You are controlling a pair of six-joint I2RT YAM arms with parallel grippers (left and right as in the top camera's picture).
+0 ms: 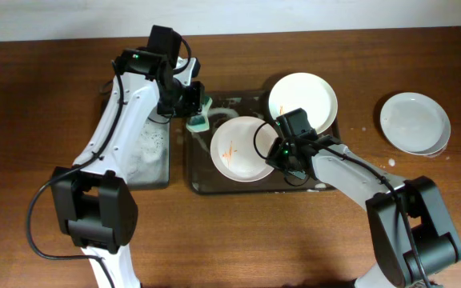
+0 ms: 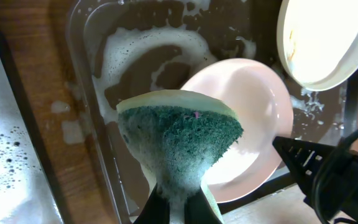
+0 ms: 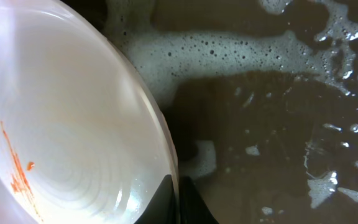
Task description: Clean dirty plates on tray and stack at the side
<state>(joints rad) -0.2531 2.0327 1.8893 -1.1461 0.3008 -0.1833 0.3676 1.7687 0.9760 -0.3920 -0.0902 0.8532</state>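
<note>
your left jaws are clenched on a green sponge (image 2: 182, 140) above the foamy left end of the tray (image 1: 194, 174). your right jaws grasp the rim of the orange-smeared plate (image 1: 237, 150) inside it. a second plate (image 1: 304, 98) rests tilted on the tray's far right rim. a third plate (image 1: 414, 120) lies on the bench (image 1: 238, 240), well apart.

dark brown wooden table (image 1: 238, 240) fills the view, a pale strip (image 1: 54, 16) beyond its far edge.

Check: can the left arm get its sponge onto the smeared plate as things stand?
Probably yes. The left gripper is shut on the sponge beside the smeared plate, whose face lies open toward it. The right gripper pinches only the plate's far rim, so nothing seems to block the way.
</note>
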